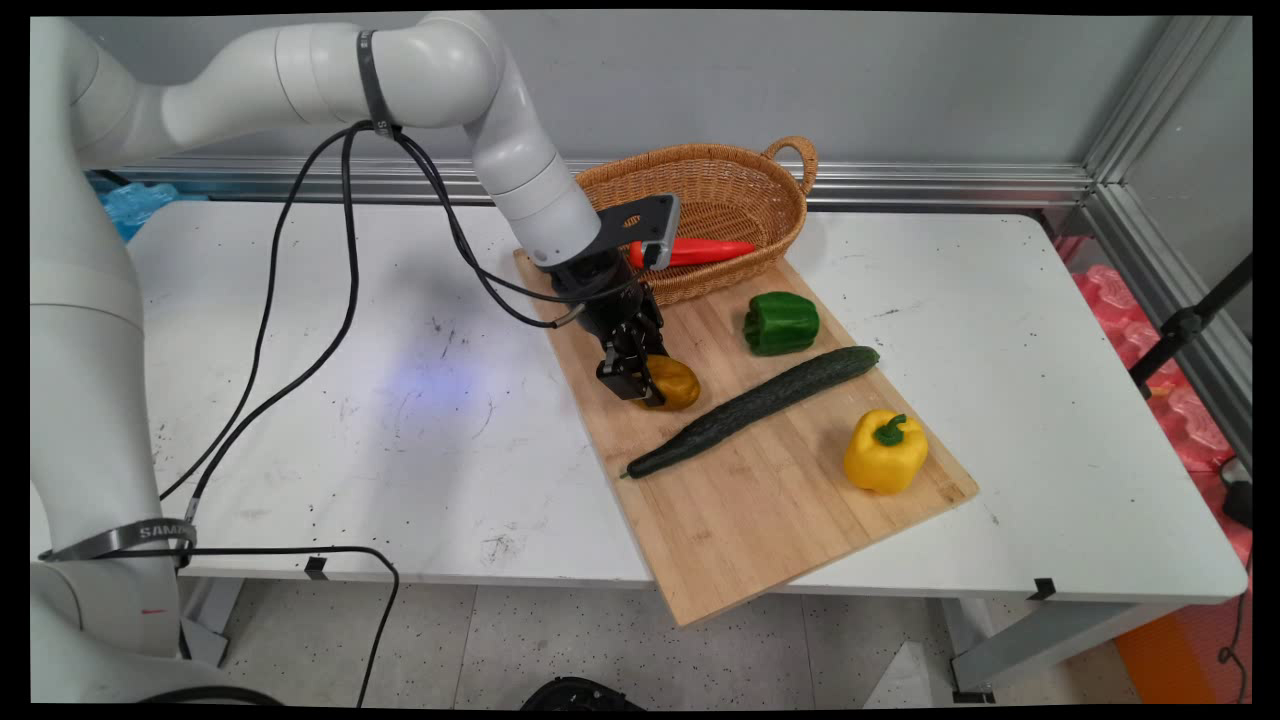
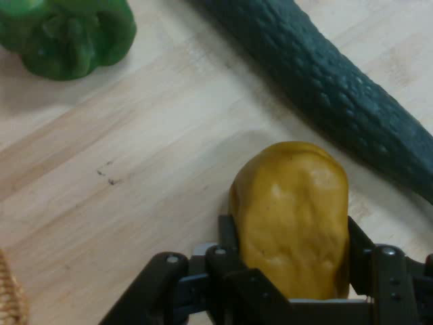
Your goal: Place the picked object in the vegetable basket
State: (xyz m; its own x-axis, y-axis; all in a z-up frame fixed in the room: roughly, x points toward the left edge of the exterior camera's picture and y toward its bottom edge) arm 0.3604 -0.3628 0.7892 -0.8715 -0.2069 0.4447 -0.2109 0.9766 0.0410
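Yellow-brown and smooth, a potato (image 2: 292,220) is held between the two black fingers of the gripper (image 1: 640,385), which are closed narrowly against its sides; in the hand view one finger (image 2: 229,238) is seen pressed on its left flank. The potato lies on, or just above, the wooden cutting board (image 1: 770,490); whether it is lifted cannot be told.

A slip can be feared here. The skin looks rounded and slick, and only the near end of the potato is gripped, so it may be squeezed out forward or turned between the fingers. If it is dropped, it could roll against the cucumber (image 1: 752,408), which lies just beside it at about 4 o'clock.

Around the potato, the green pepper (image 1: 781,322) is found near, at about 2 o'clock, and the yellow pepper (image 1: 885,452) farther away at 4 o'clock, beyond the cucumber. A wicker basket (image 1: 760,180) stands at 1 o'clock, at the far end of the board, with a red pepper (image 1: 705,250) lying inside it. The way toward 3 and 4 o'clock is barred by the long cucumber, and the basket rim stands raised at 1 o'clock. The board projects over the near edge of the white table (image 1: 400,400).
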